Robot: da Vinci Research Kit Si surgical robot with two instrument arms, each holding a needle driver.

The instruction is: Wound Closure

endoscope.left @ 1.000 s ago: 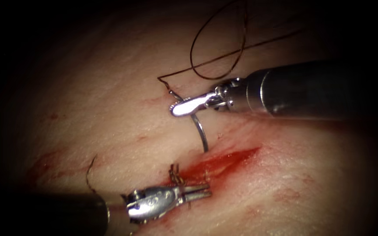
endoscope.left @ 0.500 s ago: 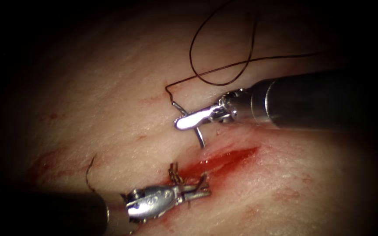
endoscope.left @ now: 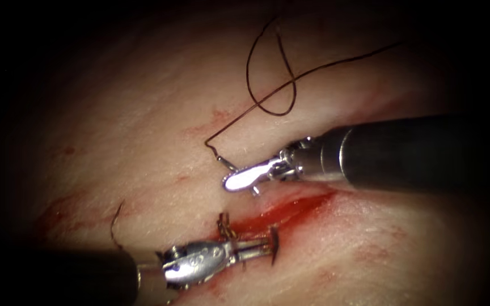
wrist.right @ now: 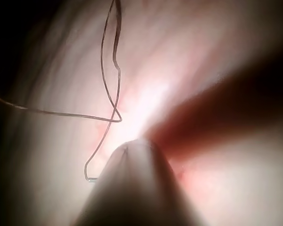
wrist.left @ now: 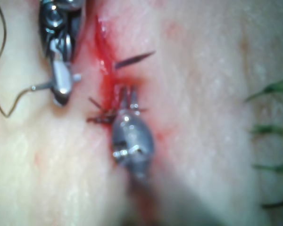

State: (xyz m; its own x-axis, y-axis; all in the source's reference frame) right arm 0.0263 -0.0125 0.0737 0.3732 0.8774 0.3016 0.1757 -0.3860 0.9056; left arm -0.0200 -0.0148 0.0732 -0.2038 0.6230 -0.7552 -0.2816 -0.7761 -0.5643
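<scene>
Endoscope overlooks the cut (endoscope.left: pixel 290 208); wrist views sit close.

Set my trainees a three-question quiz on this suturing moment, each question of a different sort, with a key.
1. True or false: the right gripper holds the needle near its thread end.
2. The needle's tip is: A) lying on a tray; B) out of the tissue, beside the left gripper; C) clamped in the left gripper.
3. Fill in: the thread forms a ___ above the right gripper.
Key: 1 true; 2 B; 3 loop.
</scene>
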